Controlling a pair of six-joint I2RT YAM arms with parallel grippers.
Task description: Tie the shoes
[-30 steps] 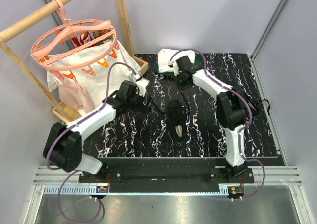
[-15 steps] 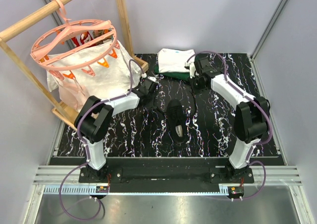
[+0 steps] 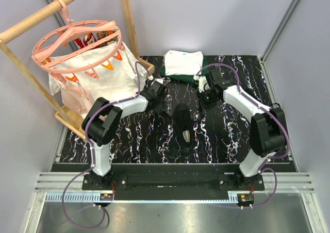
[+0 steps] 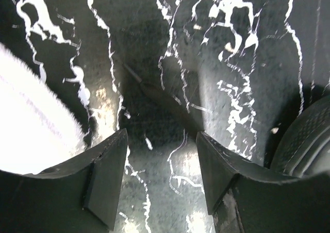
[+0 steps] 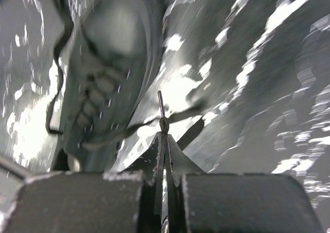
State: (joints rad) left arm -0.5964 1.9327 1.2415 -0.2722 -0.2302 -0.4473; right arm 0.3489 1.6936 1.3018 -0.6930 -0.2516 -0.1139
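Observation:
The small black sneaker (image 3: 183,122) lies mid-mat, its pale grey patch (image 3: 186,136) at the near end. My left gripper (image 3: 163,105) is just left of the shoe, low over the mat. In the left wrist view it (image 4: 161,137) is open and empty, with a thin black lace end (image 4: 142,83) lying on the mat ahead of the fingers and the shoe's edge (image 4: 304,140) at the right. My right gripper (image 3: 202,98) is up and right of the shoe. In the right wrist view it (image 5: 165,135) is shut on a lace (image 5: 161,106) that runs to the shoe (image 5: 108,73).
Folded white and dark green clothes (image 3: 182,64) lie at the mat's far edge. A wooden rack (image 3: 126,16) with a pink round hanger (image 3: 77,43) and white cloth (image 3: 93,81) stands at the left. Grey walls close in both sides.
My right gripper has come from the folded clothes down towards the shoe. My left gripper has shifted right, closer to the shoe, and its elbow has swung in.

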